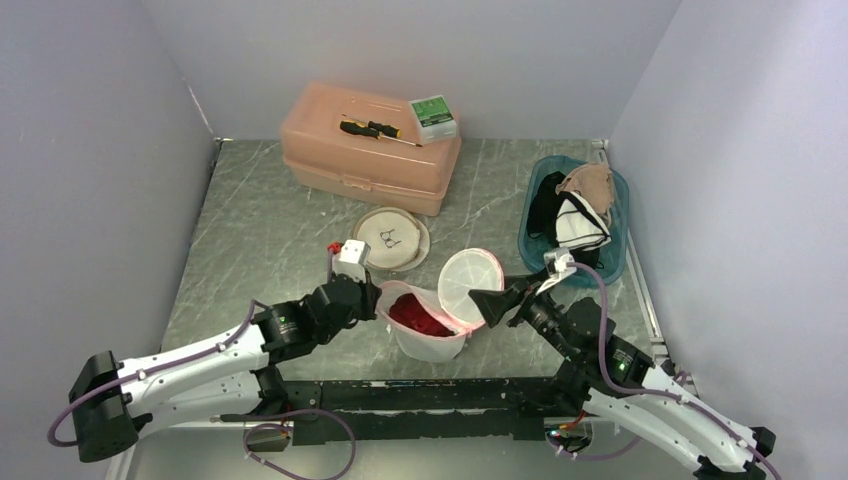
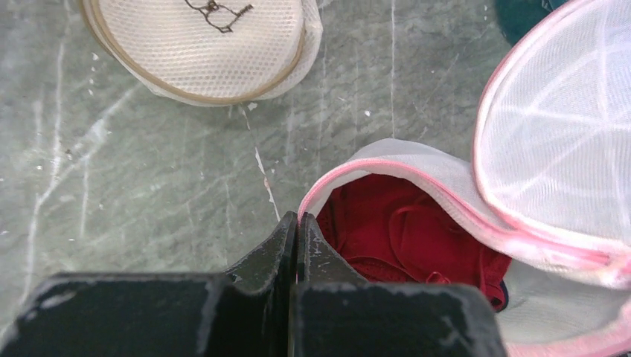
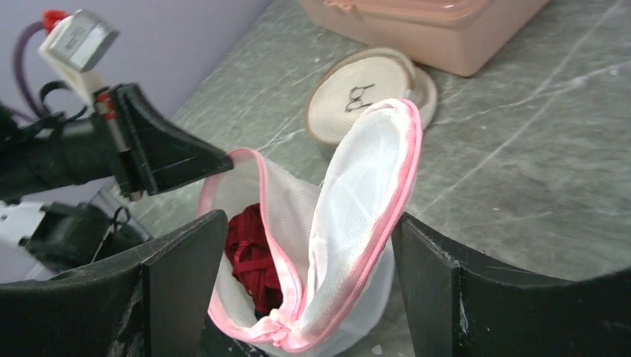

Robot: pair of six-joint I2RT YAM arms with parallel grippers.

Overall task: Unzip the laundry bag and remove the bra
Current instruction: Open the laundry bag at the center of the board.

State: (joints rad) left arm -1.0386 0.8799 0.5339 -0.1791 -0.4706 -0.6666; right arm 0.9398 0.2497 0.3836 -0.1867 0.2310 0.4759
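Since it already gapes open with its lid flap (image 1: 470,278) raised, the laundry bag (image 1: 430,338) at the middle of the bench's (image 1: 260,240) near edge shows the red bra (image 1: 413,312) bunched inside. The left gripper (image 1: 372,297) is closed on the bag's left rim, seemingly to steady it. The right gripper (image 1: 492,305) stands wide open astride the flap, holding nothing. Most of the bra lies below the rim, its shape hard to make out.

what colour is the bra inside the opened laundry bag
The bra is dark red, clearest in the left wrist view, inside the pink-trimmed white mesh laundry bag.
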